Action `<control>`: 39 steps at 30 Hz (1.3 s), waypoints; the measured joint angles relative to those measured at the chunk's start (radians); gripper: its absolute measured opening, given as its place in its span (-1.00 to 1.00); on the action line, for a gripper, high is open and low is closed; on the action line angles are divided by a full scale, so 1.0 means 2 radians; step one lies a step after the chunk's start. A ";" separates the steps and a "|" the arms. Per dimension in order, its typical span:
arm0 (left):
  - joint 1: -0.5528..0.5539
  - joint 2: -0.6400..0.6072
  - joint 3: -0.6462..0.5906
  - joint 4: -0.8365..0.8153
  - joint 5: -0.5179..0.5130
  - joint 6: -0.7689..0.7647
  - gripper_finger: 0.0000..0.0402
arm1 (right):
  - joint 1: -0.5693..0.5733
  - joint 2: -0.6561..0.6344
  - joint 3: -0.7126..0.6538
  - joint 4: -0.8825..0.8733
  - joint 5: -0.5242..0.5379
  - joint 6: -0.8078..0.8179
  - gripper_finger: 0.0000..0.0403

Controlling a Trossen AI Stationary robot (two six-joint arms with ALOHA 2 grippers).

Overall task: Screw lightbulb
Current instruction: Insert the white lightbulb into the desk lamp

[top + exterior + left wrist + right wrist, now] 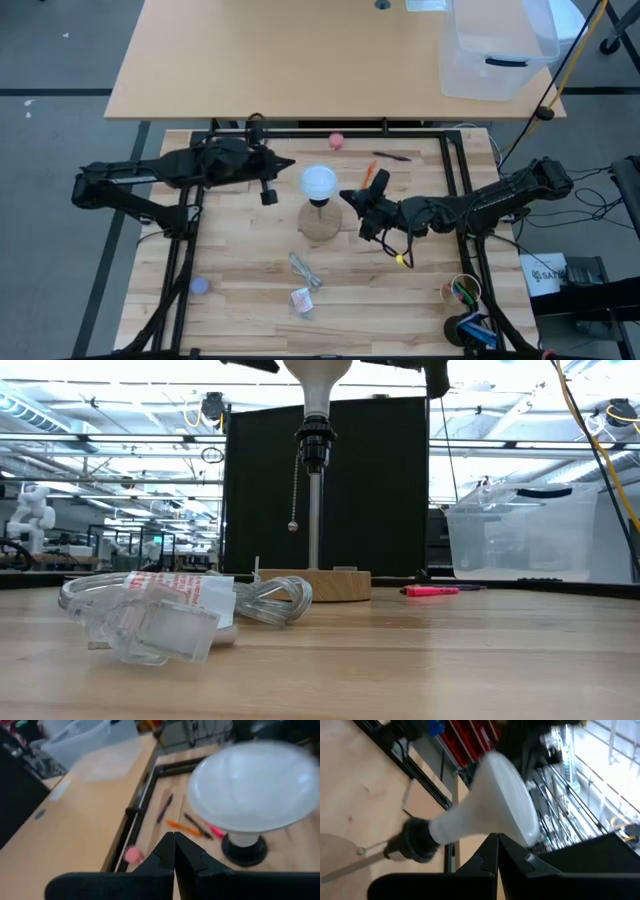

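Observation:
The white lightbulb [319, 181] stands upright with its base in the black socket [313, 445] on top of a thin post. The post rises from a round wooden disc [320, 222], and a pull chain [294, 500] hangs beside it. My left gripper [290, 162] is shut just left of the globe [255, 790] and a little beyond it, with a gap between them. My right gripper [345, 194] is shut close to the right side of the globe [495, 790], on its near side. My right gripper points level at the globe's side from the table's right. Its shut fingertips [497, 840] stand right at the globe, and I cannot tell whether they touch it. The bulb stays upright in its socket.
A pink ball [337, 140] and pens [390, 155] lie at the far edge. A coiled clear cord with a plug lies in front of the disc. A cup of pens [462, 290] stands near right, and a clear bin [495, 50] sits on the far table.

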 joint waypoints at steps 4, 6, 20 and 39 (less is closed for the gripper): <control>-0.020 -0.010 0.000 0.002 0.044 0.000 -1.00 | -0.018 0.000 0.000 0.004 0.008 -0.012 -1.00; -0.032 -0.010 0.000 0.003 0.062 -0.001 -1.00 | -0.029 0.000 0.000 0.013 0.008 -0.017 -1.00; -0.054 0.022 0.000 0.012 0.052 -0.010 -1.00 | -0.063 0.000 0.000 0.035 -0.042 -0.042 -1.00; 0.009 0.023 0.000 -0.005 0.005 -0.049 -1.00 | 0.002 0.000 0.000 0.016 -0.033 -0.001 -1.00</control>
